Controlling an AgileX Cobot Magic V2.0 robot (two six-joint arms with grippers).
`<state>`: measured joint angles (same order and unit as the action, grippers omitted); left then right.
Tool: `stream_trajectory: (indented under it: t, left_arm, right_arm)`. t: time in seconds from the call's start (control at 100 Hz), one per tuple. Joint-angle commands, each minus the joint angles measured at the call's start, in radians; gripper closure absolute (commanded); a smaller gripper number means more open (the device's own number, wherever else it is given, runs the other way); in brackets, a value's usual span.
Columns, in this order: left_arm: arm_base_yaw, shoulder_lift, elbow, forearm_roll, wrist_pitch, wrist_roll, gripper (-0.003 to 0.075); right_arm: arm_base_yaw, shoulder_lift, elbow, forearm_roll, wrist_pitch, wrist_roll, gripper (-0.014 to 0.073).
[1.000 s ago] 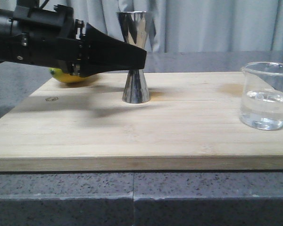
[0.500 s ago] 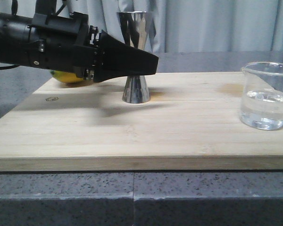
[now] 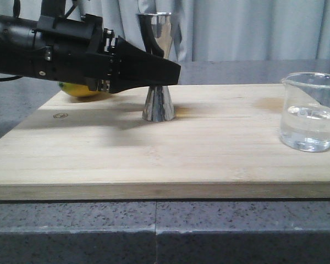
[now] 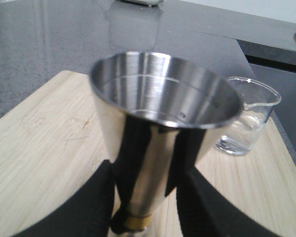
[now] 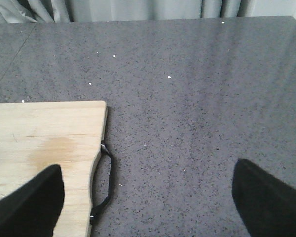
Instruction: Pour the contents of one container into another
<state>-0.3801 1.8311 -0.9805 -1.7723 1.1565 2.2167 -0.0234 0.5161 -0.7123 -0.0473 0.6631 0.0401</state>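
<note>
Jigger: the steel hourglass jigger (image 3: 158, 66) stands upright on the wooden board (image 3: 170, 159), left of the board's middle and toward its far edge. The left wrist view shows its open upper cup empty, with a gold band at the narrow waist.
Left gripper: the left gripper (image 3: 173, 70) reaches in from the left at the height of the jigger's waist. In the left wrist view its two black fingers (image 4: 96, 197) lie one on each side of the lower part of the upper cone, close against it; whether they press the metal or merely flank it, I cannot tell.
Beaker: the clear glass beaker (image 3: 312, 111) stands upright at the right end of the board, well apart from the jigger, with clear liquid in its lower part and its pouring lip toward the left.
Right gripper: the right gripper (image 5: 148, 197) is spread wide and holds nothing. It hangs over the grey stone counter (image 5: 197, 89) beside the board's handle end.
Yellow object: a yellow rounded thing (image 3: 80, 89) lies at the far left of the board, mostly hidden behind the left arm.
</note>
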Motion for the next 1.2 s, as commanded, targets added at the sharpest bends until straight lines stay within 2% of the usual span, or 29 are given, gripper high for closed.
stream_trajectory:
  t: [0.0,0.39,0.6,0.81,0.95,1.19]
  left_arm:
    - [-0.009,-0.04,-0.023,-0.08,0.112,-0.001,0.0512]
    - [-0.009,-0.04,-0.028,-0.08,0.112,0.017,0.0652]
    - [-0.009,-0.04,-0.029,-0.08,0.112,0.047,0.07]
    - [-0.009,-0.04,-0.051,-0.08,0.112,0.05,0.0701]
    - [-0.009,-0.04,-0.068,-0.08,0.112,0.109,0.0701]
    - [-0.009,-0.04,-0.067,-0.08,0.112,0.109,0.0701]
  right_arm:
    - [-0.003,0.012,-0.036,-0.008,-0.071,-0.005,-0.0034]
    - [0.001,0.012,-0.036,-0.003,-0.068,-0.04,-0.0034]
    - [0.001,0.012,-0.036,0.156,-0.062,-0.194,-0.0034]
    - [0.001,0.012,-0.036,0.307,-0.026,-0.338,-0.0034]
    - [0.001,0.025,-0.036,0.411,0.005,-0.437,-0.0034]
    - [0.001,0.088,-0.074,0.443,0.063,-0.482,-0.0034]
